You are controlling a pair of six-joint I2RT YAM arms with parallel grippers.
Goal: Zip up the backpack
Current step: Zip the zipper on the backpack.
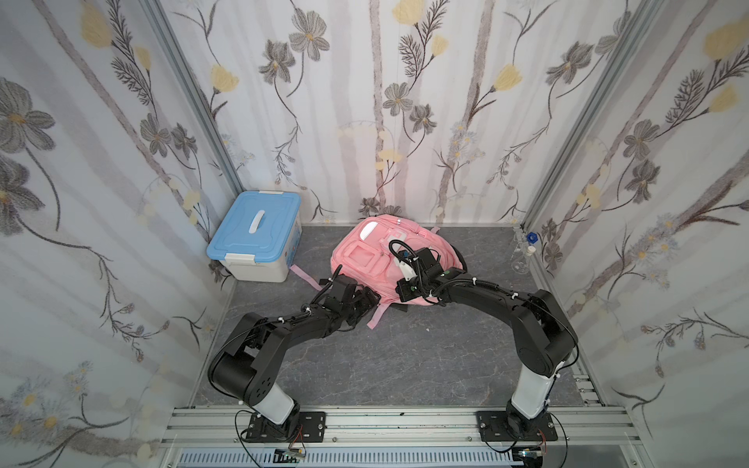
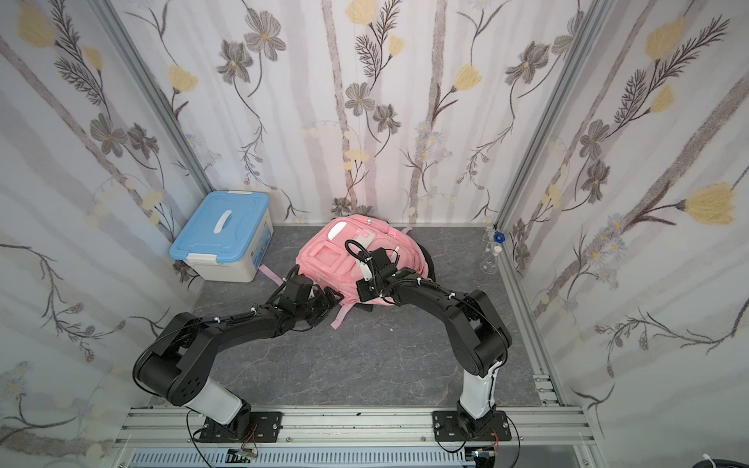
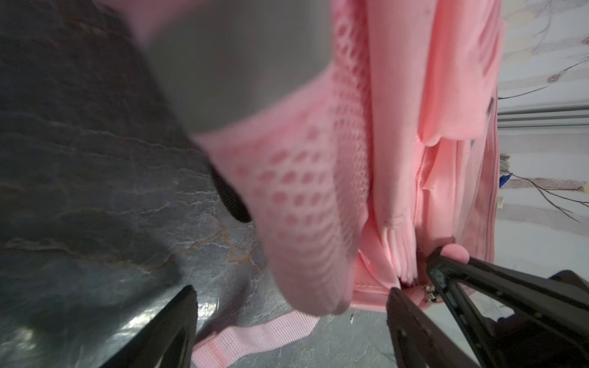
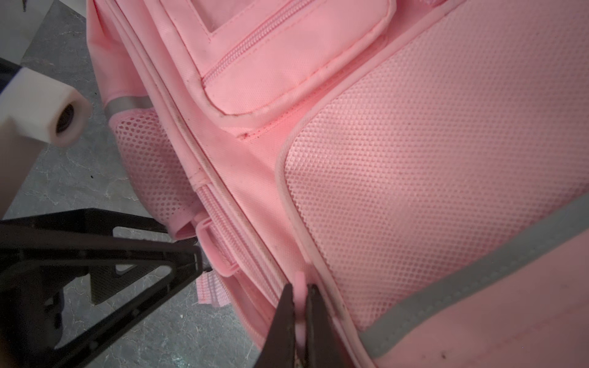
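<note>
**Right pincer.** The right pincer (image 4: 299, 286) is pressed together on a pink pull tab (image 4: 300, 277) at the side edge of the backpack (image 1: 364, 259). The tab stands between the two fingertips, and the zipper track (image 4: 223, 232) runs away from the tips along the seam. A mesh side pocket (image 4: 146, 159) lies just beyond that track.

**Left pincer.** The left pincer (image 3: 292, 288) is spread wide. The mesh side pocket sits directly ahead of the gap between its fingers. One finger (image 3: 411, 321) is close to the lower seam of the backpack; whether it touches cannot be told. The other finger (image 3: 172, 328) hovers over the bare desk (image 1: 405, 356). A loose pink strap (image 3: 255, 334) lies on the desk under the gap. The tip of the right pincer, with the tab in it, is just beside the left pincer.

**Backpack position.** In both top views the backpack lies on the desk with its front pockets facing up. It is under the right pincer and immediately ahead of the left pincer.

**Other items.** A box with a blue lid (image 1: 255, 235) stands well apart from the left pincer, beyond it and on its outer side.
</note>
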